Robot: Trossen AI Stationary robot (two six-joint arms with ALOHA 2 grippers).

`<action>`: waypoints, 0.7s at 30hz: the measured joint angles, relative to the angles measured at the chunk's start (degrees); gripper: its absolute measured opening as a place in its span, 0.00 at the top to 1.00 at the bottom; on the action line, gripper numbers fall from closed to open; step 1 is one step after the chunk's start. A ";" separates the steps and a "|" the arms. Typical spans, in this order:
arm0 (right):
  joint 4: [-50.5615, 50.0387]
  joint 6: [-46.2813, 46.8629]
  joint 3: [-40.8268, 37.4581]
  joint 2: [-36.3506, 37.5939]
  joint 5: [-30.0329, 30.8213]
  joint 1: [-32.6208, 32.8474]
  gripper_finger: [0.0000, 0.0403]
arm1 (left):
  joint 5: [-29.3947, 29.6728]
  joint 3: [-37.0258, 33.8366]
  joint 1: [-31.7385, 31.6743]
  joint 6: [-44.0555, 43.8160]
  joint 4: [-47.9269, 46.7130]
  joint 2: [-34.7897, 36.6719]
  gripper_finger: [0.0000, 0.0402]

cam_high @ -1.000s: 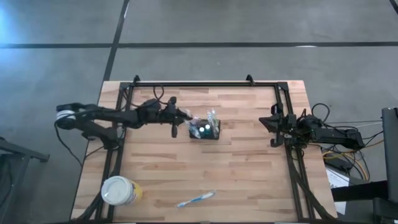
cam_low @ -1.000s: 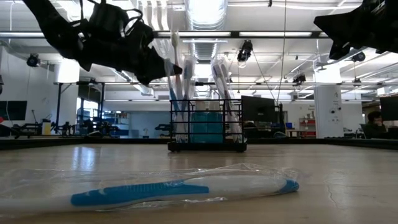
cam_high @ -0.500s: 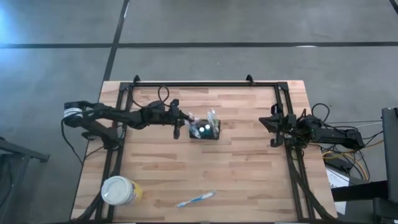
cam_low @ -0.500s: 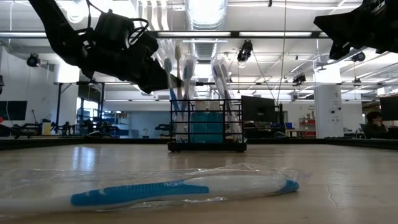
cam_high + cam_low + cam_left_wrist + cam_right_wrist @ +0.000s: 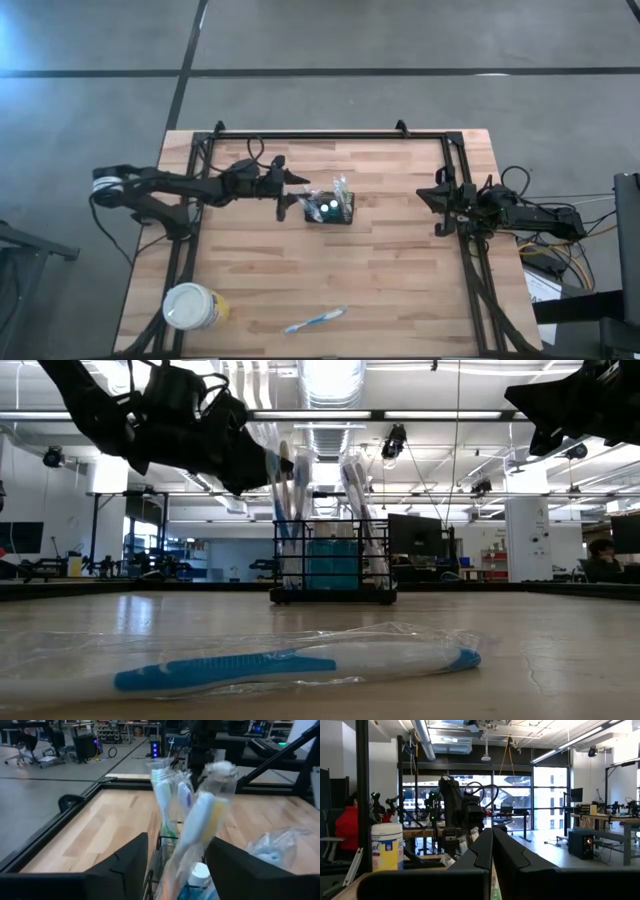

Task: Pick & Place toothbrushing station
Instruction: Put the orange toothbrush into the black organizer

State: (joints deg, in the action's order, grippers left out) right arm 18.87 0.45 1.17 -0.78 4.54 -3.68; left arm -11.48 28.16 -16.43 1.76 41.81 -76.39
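Near the middle of the counter, somewhat toward its far edge, the black wire basket is seen standing upright, with wrapped toothbrushes rising out of it and a blue-green item inside. Just beside its left end, above the rim, the left claw is held, its jaws spread apart in the wrist view with a wrapped toothbrush standing between them, apparently not pinched. The release seems to be the step in hand: the jaws are best kept wide and drawn straight back toward the left edge, clear of the crinkled wrappers, so that no brush is dragged out and the basket is not tipped. A further wrapped toothbrush lies near the near edge, and a round white-lidded tub stands at the near left corner; both are well apart from the basket. The right claw is parked at the right edge with its jaws pressed together, nothing being held.

Whether any wrapper touches a left finger cannot be told. The number of brushes in the basket is hard to count, since the wrappers overlap, and the basket's lower part is cut off in the left wrist view.
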 joint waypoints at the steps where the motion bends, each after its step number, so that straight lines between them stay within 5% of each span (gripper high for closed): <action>1: 0.01 0.00 0.00 0.00 0.00 0.01 0.98 | -0.47 0.00 0.00 0.00 -0.23 0.32 0.50; 10: 0.01 0.00 0.00 0.00 0.00 0.00 0.98 | -1.56 0.05 -0.32 1.03 -0.88 1.48 0.55; 21: 0.16 0.00 0.00 0.00 0.00 0.00 0.98 | -1.56 1.03 -1.20 0.81 -2.84 1.48 0.96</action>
State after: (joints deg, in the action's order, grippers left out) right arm 19.03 0.45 1.17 -0.78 4.54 -3.68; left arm -13.03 29.19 -17.63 2.57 38.97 -74.91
